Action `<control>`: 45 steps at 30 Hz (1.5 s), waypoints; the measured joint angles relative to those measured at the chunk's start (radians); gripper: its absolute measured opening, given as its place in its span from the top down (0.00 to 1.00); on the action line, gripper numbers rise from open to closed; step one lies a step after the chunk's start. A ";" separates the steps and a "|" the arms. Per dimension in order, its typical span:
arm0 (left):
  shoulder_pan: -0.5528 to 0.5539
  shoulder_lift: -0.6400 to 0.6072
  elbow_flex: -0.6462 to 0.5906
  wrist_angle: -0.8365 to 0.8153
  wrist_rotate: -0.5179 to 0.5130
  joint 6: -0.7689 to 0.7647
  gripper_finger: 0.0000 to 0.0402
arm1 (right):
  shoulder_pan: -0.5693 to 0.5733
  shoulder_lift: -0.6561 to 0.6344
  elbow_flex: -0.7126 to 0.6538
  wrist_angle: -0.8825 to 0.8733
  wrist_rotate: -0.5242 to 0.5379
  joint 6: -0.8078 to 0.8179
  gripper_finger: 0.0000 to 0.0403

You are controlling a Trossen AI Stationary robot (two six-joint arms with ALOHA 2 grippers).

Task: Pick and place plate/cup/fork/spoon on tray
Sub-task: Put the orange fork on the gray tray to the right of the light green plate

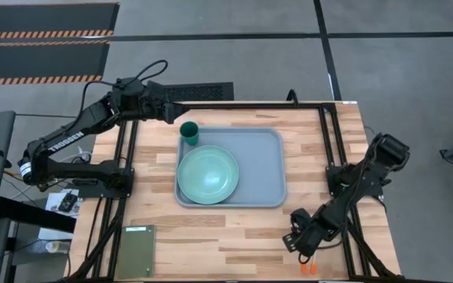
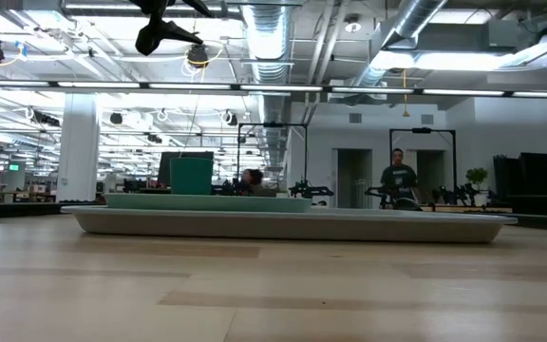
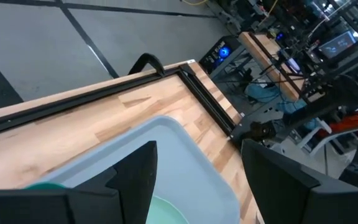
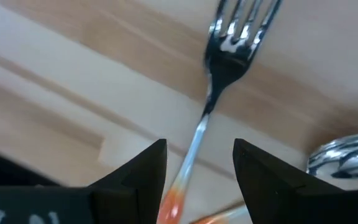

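The light blue-grey tray (image 1: 267, 157) lies mid-table. The mint-green plate (image 1: 208, 174) rests flat in its left half, and the dark teal cup (image 1: 189, 132) stands upright in its far left corner. My left gripper (image 1: 173, 115) hangs open and empty just beyond the cup, high above the table (image 2: 164, 28). My right gripper (image 1: 300, 244) is open, low at the table's near right. The fork (image 4: 219, 68) lies on the wood, and its orange handle (image 4: 174, 202) runs between the fingers. The spoon's bowl (image 4: 344, 158) lies beside it.
A flat olive-green rectangle (image 1: 136, 250) lies at the near left. Black frame rails (image 1: 333, 149) run along the table's left, far and right sides. The tray's right half is bare. People stand in the room beyond the table (image 2: 397, 176).
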 joint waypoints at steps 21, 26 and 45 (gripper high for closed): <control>0.000 0.000 0.000 -0.003 -0.020 0.043 0.45 | -0.005 0.074 0.003 0.006 -0.080 0.022 0.95; 0.000 0.000 0.000 -0.009 -0.019 0.052 0.45 | -0.041 0.033 -0.001 -0.014 -0.095 0.015 0.98; 0.000 0.000 0.000 -0.080 -0.008 0.071 0.45 | -0.407 -0.302 0.086 -0.396 0.039 -0.250 0.99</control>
